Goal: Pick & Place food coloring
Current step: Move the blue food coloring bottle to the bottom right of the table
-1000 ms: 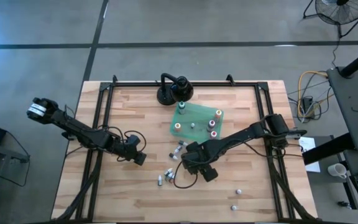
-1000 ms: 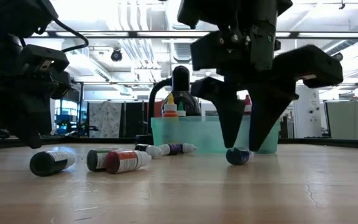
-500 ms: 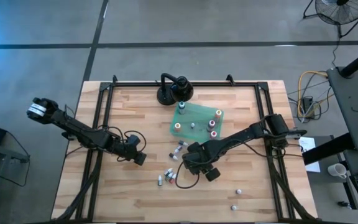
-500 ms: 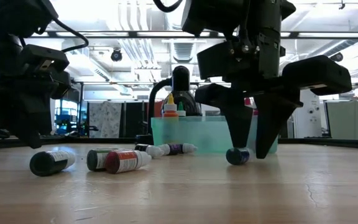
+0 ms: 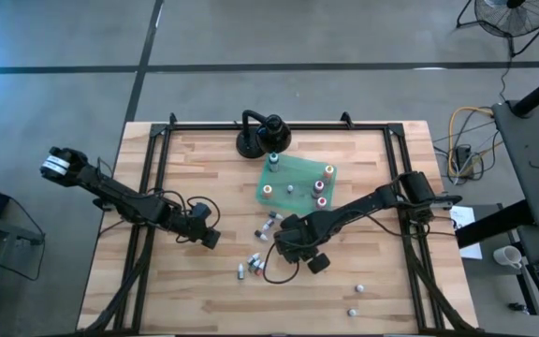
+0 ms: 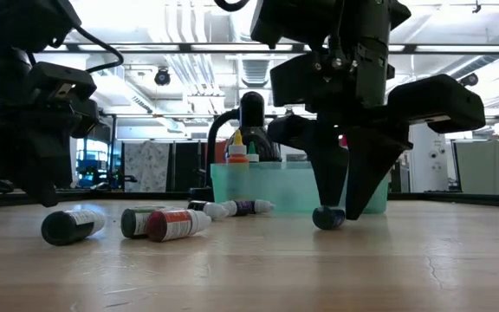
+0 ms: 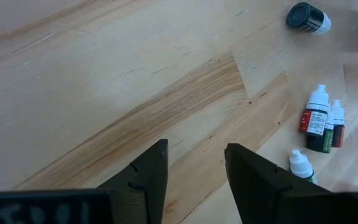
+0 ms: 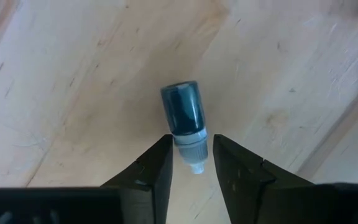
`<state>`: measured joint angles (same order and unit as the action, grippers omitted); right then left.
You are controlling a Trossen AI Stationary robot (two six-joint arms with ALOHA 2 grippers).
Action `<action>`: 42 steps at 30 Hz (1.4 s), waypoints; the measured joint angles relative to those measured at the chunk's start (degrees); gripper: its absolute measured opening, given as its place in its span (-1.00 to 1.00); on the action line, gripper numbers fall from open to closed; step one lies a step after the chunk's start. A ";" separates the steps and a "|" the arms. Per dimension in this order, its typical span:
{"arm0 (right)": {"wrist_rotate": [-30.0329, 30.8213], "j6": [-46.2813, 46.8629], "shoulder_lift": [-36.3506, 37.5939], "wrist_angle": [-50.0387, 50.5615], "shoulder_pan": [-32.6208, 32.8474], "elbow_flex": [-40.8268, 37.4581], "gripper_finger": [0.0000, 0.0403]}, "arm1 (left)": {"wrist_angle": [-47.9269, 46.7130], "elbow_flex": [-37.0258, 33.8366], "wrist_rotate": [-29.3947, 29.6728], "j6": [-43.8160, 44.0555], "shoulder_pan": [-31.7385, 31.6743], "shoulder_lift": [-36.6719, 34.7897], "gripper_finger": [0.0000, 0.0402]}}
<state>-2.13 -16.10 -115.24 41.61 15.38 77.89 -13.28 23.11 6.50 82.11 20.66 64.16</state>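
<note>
Now the right gripper (image 8: 190,163) has its fingers apart around the cap of a blue bottle (image 8: 183,111) lying mid-table.

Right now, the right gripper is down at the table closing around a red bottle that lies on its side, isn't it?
Not quite: the bottle is dark blue, not red, as the right wrist view shows. The rest holds: it lies on its side on the table, and the right gripper is down around its cap end.
</note>
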 joint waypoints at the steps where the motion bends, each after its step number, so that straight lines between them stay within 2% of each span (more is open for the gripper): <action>1: -0.03 0.00 0.00 0.00 0.00 -0.19 -0.47 | 0.00 0.00 0.00 0.00 0.01 0.00 -0.34; 10: -1.32 1.72 0.00 -0.34 0.00 -1.51 -0.49 | 0.00 0.00 0.00 0.00 0.01 0.00 -0.34; 18: -1.34 3.13 -0.02 0.09 0.00 -0.37 -0.67 | 0.00 0.00 0.00 0.00 -0.01 0.00 -0.34; 26: -2.18 11.06 0.74 6.33 0.02 -0.33 -0.83 | 0.00 0.00 0.00 0.00 0.00 0.00 -0.34; 30: -7.64 20.84 2.84 13.44 -0.02 -0.33 -0.84 | 0.00 0.00 0.00 0.00 -0.01 0.00 -0.34; 37: -24.78 39.38 4.28 31.61 -0.02 -0.70 -0.76 | 0.00 0.00 0.00 0.00 0.00 0.00 -0.34; 40: -32.02 44.05 4.17 35.98 -0.02 -3.12 -0.73 | 0.00 0.00 0.00 0.00 -0.01 0.00 -0.34; 42: -34.04 45.75 4.11 36.42 0.00 -5.45 -0.72 | 0.02 0.00 0.00 0.00 -0.01 0.00 -0.34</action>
<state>-36.17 29.65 -111.13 78.03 15.38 72.43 -13.26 23.11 6.50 82.11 20.65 64.16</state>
